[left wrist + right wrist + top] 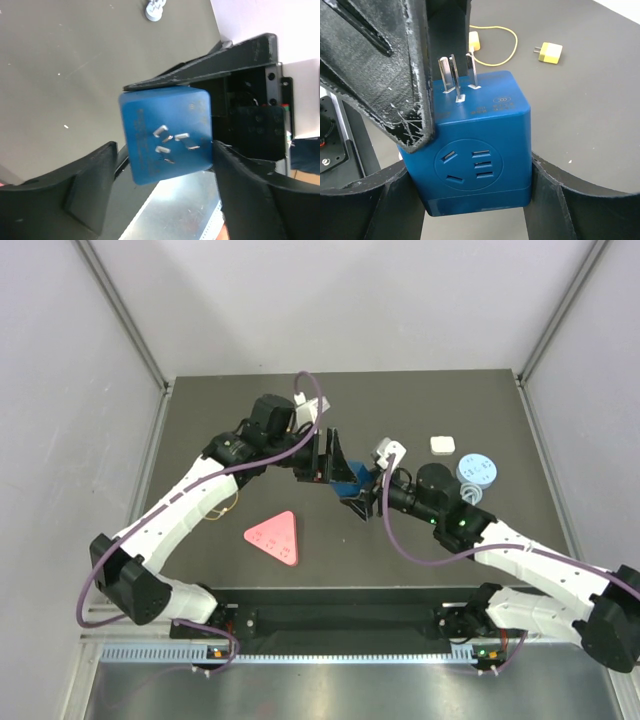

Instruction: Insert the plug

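We found no brand or wording we could read. The blue cube adapter (480, 130) carried fine raised print and a small arc-shaped mark beside its metal prongs (455, 75), all too small to make out. The pink triangle (274, 537) bore tiny marks that were just as illegible.

In the top view both arms reached in and met just above the middle of the frame, the left arm from the lower left and the right arm from the lower right. The adapter hung there between them, above the dark table (200, 420).

The right gripper (472, 185) was clamped on the adapter, a finger pressed to each side, with the socket face turned toward its camera. The left gripper (165, 160) stood with its jaws wide on either side of the same cube. We could not tell whether they pressed on it. One of its fingers (385, 75) crossed the upper left of the right wrist view and hid part of the adapter.

In the upper part of that view a yellow plug (550, 51) and a yellow cable (492, 47) lay on the table. At the upper right of the top view sat a white block (440, 444) and a pale blue disc (476, 469).
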